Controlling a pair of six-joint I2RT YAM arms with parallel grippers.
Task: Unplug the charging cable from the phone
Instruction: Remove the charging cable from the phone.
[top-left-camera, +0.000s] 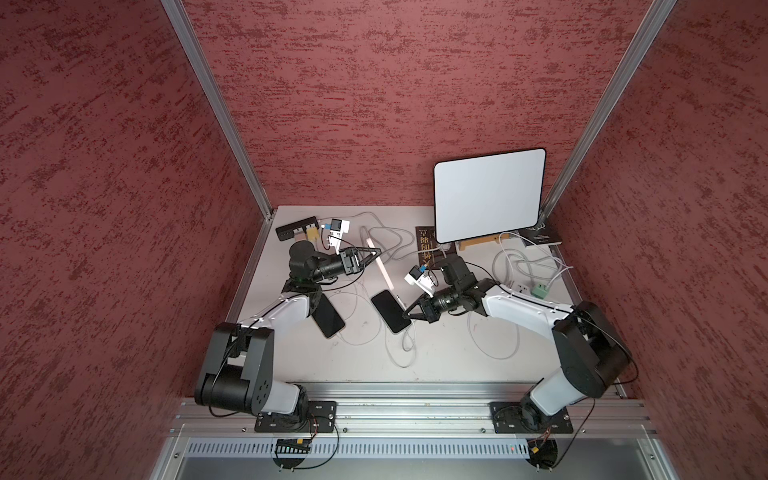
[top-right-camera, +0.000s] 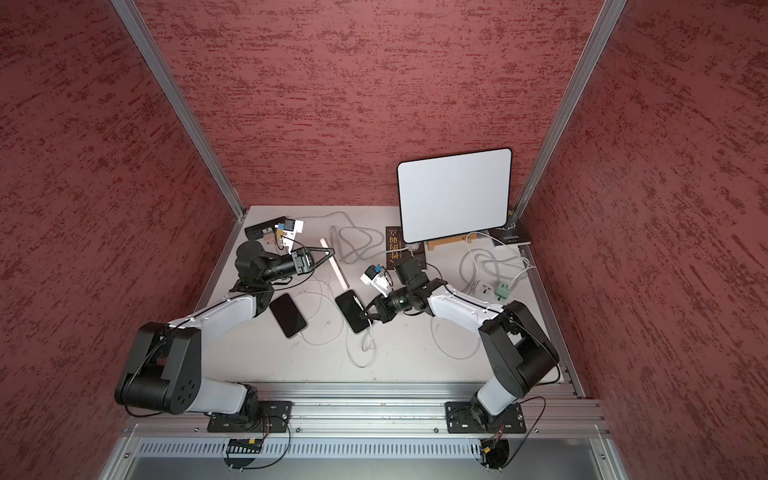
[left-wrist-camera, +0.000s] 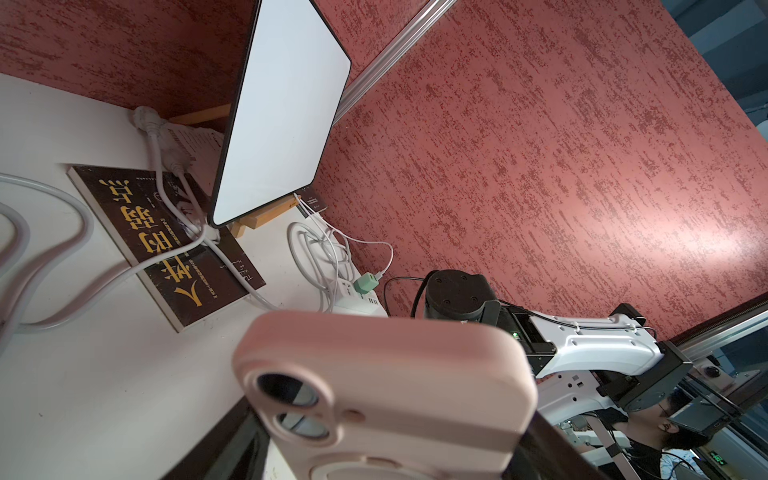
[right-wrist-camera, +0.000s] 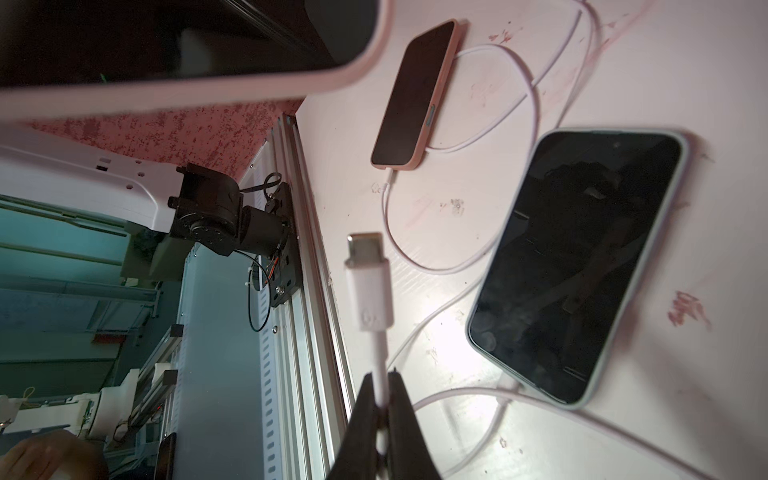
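My left gripper (top-left-camera: 376, 253) is shut on a pink-cased phone (left-wrist-camera: 386, 374), holding it on edge above the table; in both top views it shows as a thin pale strip (top-left-camera: 386, 276) (top-right-camera: 338, 272). Dark fingers (left-wrist-camera: 232, 440) flank the case in the left wrist view. My right gripper (right-wrist-camera: 382, 395) is shut on the white charging cable just behind its plug (right-wrist-camera: 365, 266). The metal tip is bare and sits in no phone. In both top views that gripper (top-left-camera: 406, 316) (top-right-camera: 362, 316) hovers over a mint-cased phone (top-left-camera: 390, 311).
The mint-cased phone (right-wrist-camera: 582, 266) and another pink-cased phone (right-wrist-camera: 415, 95) (top-left-camera: 328, 318) lie flat, each with a cable in its port. Cable loops (top-left-camera: 399, 349) cover the table's middle. At the back stand a white-screened tablet (top-left-camera: 489, 195), a book (left-wrist-camera: 166, 232) and a power strip (top-left-camera: 523, 286).
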